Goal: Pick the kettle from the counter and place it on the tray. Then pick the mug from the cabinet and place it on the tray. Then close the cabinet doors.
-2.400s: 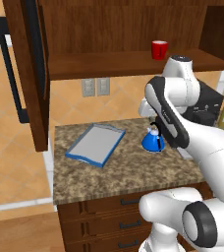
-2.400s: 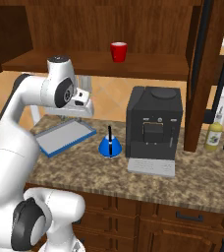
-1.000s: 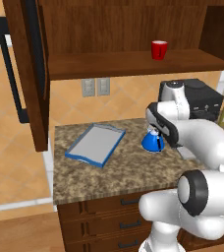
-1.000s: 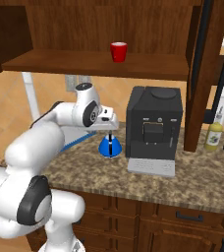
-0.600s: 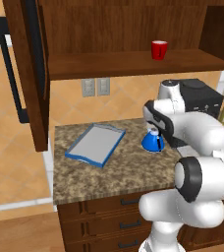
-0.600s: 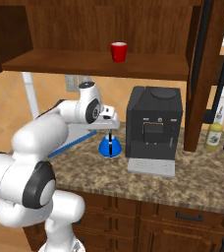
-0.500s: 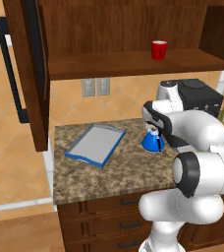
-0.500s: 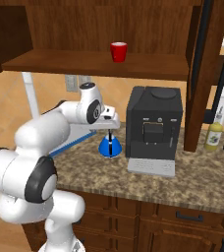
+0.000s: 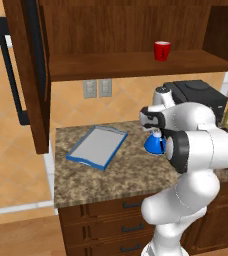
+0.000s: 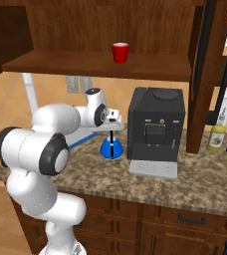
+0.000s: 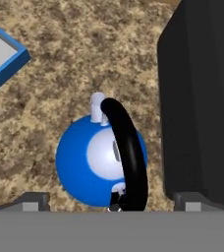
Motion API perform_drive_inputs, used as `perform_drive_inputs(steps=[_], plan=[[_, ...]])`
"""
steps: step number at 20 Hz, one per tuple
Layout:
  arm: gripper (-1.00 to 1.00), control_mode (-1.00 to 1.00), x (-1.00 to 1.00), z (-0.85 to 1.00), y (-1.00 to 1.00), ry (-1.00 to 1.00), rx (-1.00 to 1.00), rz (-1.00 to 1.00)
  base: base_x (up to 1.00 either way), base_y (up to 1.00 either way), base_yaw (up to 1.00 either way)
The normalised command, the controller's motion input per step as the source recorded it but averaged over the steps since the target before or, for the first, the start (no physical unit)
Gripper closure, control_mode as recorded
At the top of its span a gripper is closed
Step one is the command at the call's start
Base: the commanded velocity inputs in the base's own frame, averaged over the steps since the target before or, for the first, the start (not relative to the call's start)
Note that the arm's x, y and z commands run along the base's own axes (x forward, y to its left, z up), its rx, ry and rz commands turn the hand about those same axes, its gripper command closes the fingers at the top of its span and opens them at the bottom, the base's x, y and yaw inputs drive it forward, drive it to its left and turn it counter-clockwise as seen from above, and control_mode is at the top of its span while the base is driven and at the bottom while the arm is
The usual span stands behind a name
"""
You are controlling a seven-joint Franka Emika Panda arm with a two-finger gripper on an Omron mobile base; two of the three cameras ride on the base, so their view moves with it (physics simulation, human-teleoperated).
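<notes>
Jaws (image 10: 113, 130) spread wide, empty, poised directly over blue kettle (image 11: 102, 165) to straddle its arched handle. Kettle stands upright on bench (image 9: 116, 172) beside coffee machine (image 10: 155, 130); tray (image 9: 97, 146) waits nearby. Mug (image 9: 161, 50) on cabinet shelf (image 9: 136, 63), doors open.

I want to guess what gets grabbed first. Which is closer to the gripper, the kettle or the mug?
The blue kettle, on the counter right under the open gripper. The red mug sits up on the shelf.
</notes>
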Motion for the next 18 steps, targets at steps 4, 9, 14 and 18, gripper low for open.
perform_drive_inputs(steps=[4, 9, 14, 18], plan=[[-1.0, -1.0, 0.39, -0.21, -0.06, 0.0, 0.0, 0.0, 0.0, 0.0, 0.0], [-1.0, -1.0, 0.33, -0.2, -0.02, 0.0, 0.0, 0.0, 0.0, 0.0, 0.0], [-1.0, -1.0, 0.2, -0.18, -0.02, 0.0, 0.0, 0.0, 0.0, 0.0, 0.0], [1.0, -1.0, 0.03, -0.19, 0.0, 0.0, 0.0, 0.0, 0.0, 0.0, 0.0]])
